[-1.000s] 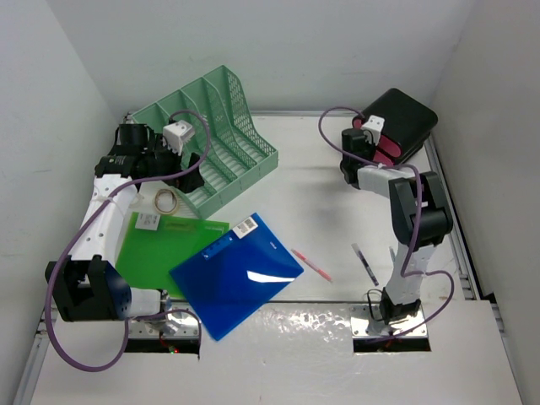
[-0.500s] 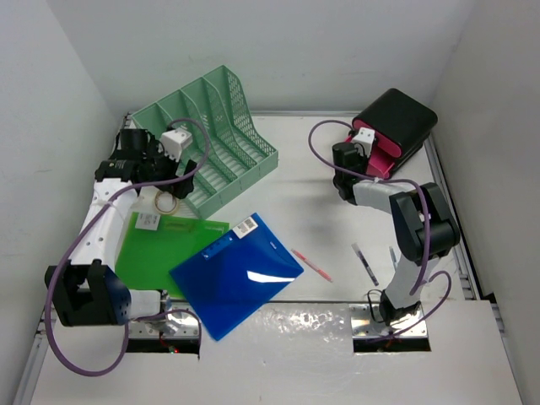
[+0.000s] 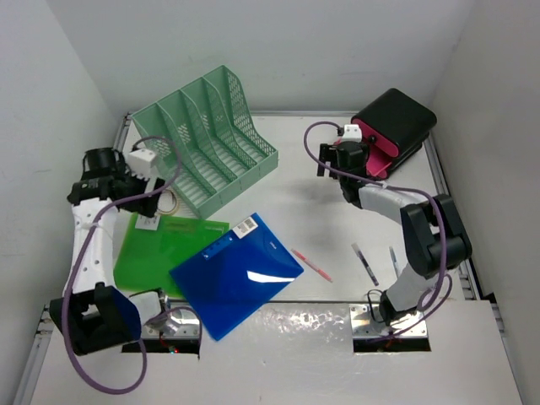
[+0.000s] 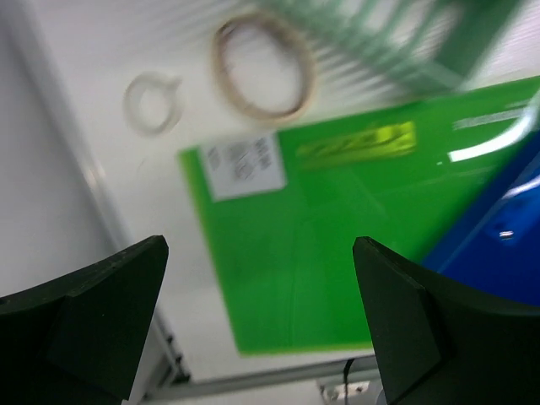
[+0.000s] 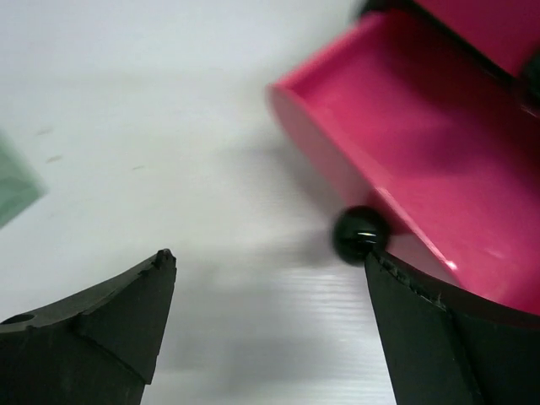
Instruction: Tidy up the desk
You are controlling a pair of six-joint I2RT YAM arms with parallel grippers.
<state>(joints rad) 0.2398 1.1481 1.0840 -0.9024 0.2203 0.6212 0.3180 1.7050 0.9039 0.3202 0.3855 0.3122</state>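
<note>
One big white counter (image 3: 329, 211) filled most of the top view, with everything sitting on it. There was one mint file rack (image 3: 207, 135) upper left. One black drawer box (image 3: 401, 118) sat upper right, its pink drawer (image 5: 422, 126) pulled out. Two folders lay lower left, the blue folder (image 3: 236, 274) overlapping the green folder (image 3: 160, 249). Right of them were one pink pen (image 3: 312, 264) and two thin dark sticks (image 3: 365, 263) I couldn't identify. The two rings, tan ring (image 4: 261, 66) and pale ring (image 4: 153, 103), were blurry. The left hand (image 4: 259, 245) and right hand (image 5: 270, 257) both gaped wide, holding nothing.
</note>
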